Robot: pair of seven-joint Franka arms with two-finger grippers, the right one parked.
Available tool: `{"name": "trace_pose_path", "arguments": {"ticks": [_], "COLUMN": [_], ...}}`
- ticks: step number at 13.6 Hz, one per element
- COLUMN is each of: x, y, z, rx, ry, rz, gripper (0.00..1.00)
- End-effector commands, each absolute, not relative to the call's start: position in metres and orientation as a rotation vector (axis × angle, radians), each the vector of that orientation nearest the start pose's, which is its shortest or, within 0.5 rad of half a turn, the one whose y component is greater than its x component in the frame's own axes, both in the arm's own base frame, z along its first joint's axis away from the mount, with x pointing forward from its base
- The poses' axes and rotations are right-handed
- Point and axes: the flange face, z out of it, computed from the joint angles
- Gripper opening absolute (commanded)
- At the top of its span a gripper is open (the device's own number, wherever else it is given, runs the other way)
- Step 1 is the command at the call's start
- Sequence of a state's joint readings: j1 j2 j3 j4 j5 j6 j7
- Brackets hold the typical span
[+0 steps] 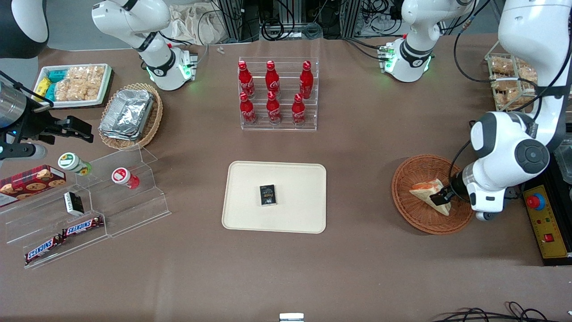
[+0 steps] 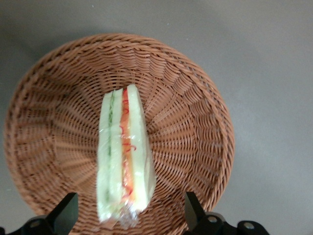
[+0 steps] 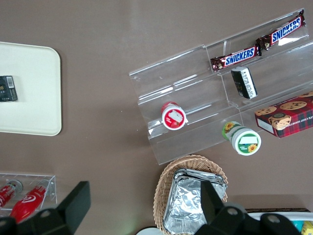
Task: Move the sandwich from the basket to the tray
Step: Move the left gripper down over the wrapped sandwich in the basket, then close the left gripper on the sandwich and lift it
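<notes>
The sandwich [image 1: 428,191] is a pale bread wedge with orange-red and green filling and lies in the reddish-brown wicker basket [image 1: 409,175] toward the working arm's end of the table. My left gripper [image 1: 441,196] is well above the basket, at the sandwich's end nearer the arm. In the left wrist view the gripper [image 2: 129,205] is open, its two dark fingers [image 2: 67,208] standing wide on either side of the wrapped sandwich [image 2: 122,156] without touching it, above the basket [image 2: 195,112]. The cream tray [image 1: 297,179] lies at the table's middle.
A small black box [image 1: 267,195] lies on the tray. A clear rack of red bottles [image 1: 277,94] stands farther from the front camera than the tray. A yellow control box [image 1: 547,223] sits beside the basket at the table's edge. Snack racks stand toward the parked arm's end.
</notes>
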State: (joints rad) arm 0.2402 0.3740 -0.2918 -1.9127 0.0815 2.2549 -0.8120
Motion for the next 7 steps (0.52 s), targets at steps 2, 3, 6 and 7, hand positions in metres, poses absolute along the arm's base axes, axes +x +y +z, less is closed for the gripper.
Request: {"name": "trace_pose_path", "arguments": {"ticks": [2, 3, 6, 7], "x": [0.609, 0.604, 0.594, 0.593], "y": [-0.024, -0.02, -0.018, -0.018], "z": [0.28, 0.273, 0.261, 0.263], "rx": [-2.934, -2.929, -2.914, -2.897], "ry": [-1.207, -1.197, -1.16, -1.191], "rz": [0.013, 0.006, 0.03, 0.033], "gripper": [0.95, 0.95, 0.79, 0.51]}}
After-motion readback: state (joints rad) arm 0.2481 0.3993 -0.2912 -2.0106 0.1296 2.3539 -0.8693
